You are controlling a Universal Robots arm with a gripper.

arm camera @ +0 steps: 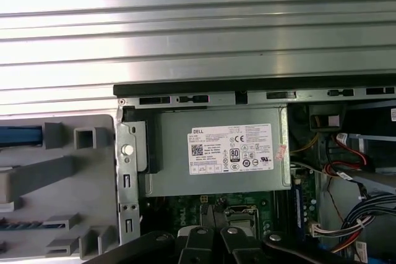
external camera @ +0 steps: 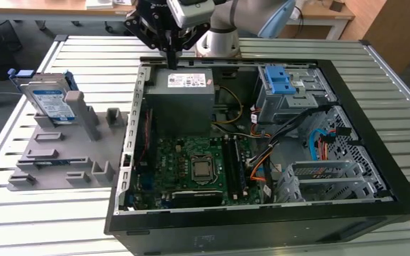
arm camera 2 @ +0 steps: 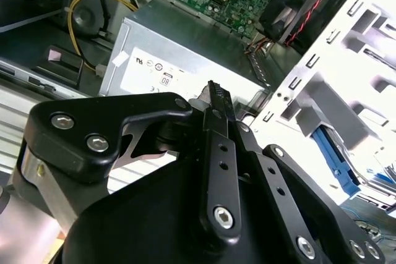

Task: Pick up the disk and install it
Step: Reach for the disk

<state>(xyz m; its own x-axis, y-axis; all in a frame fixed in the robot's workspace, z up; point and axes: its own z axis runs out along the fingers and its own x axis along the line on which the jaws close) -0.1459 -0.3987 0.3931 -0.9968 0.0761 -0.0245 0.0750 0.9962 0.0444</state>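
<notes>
Hovering over the rear edge of the case in the exterior view, the hand is clenched on nothing, above the power supply; the disk stands upright in a grey rack on the worktop, well apart toward that view's left. In the second wrist view the fingers meet above the sticker; unless they spread, they would likely knock the disk rather than grip it. In the first wrist view a blue sliver by the rack may be the disk's bracket; I cannot tell
</notes>
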